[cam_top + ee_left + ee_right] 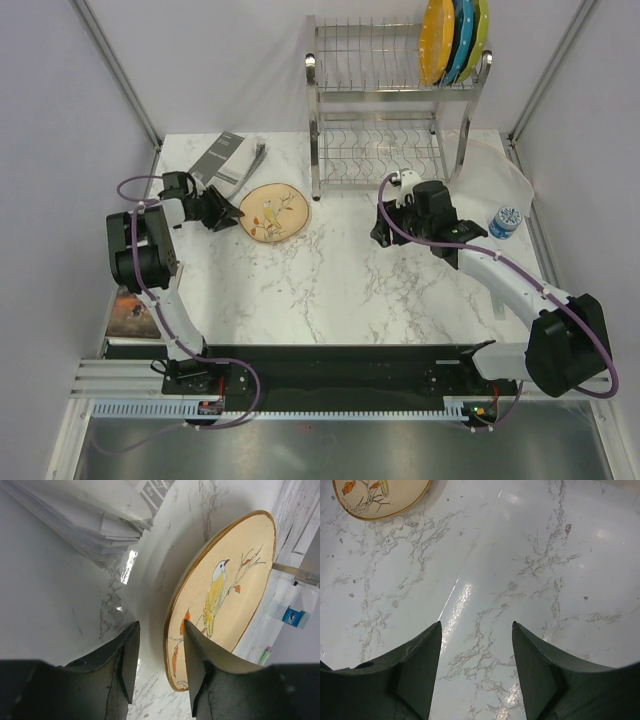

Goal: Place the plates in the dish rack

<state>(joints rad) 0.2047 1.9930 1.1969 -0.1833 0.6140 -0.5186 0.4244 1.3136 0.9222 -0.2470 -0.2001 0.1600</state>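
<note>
The rim of the tan plate (pixel 225 580) is straddled by the open left end effector (pixel 160 625) at the tabletop's (pixel 330 290) far left, while the right end effector (pixel 476 625) is held open, empty.

Three plates (pixel 452 40) in the dish rack (pixel 370 60) (top tier); fourth plate (pixel 274 212) front-left.

No legible text: booklet (pixel 222 158) print, bottle label (pixel 294 616) too blurred.

Dish rack (pixel 340 88) upper slots free left of three plates (pixel 455 40); paper stack (pixel 228 158) near tan plate (pixel 274 212).
</note>
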